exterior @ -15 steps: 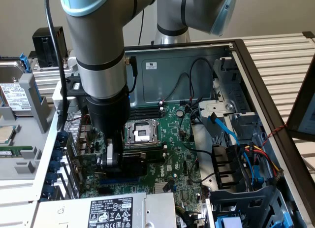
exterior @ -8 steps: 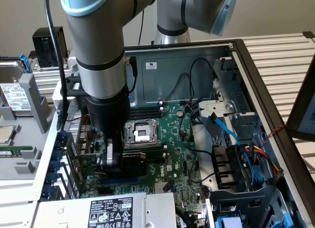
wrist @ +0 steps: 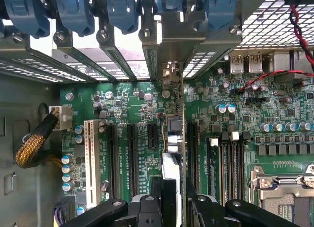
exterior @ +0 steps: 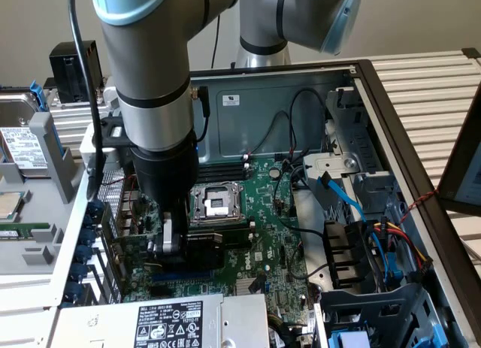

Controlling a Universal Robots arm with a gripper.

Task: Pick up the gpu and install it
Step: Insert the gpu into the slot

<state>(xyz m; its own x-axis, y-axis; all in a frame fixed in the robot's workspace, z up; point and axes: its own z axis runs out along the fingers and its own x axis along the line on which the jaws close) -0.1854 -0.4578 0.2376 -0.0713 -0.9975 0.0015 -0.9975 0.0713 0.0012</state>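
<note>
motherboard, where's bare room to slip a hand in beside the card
Free: the empty black slots between the white slot and the gpu, and bare case floor beside the braided cable. Crowded: the cable bundle by the drive bay.

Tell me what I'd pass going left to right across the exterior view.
hard drive → gripper → CPU socket → blue cable → bundle of coloured wires
</note>
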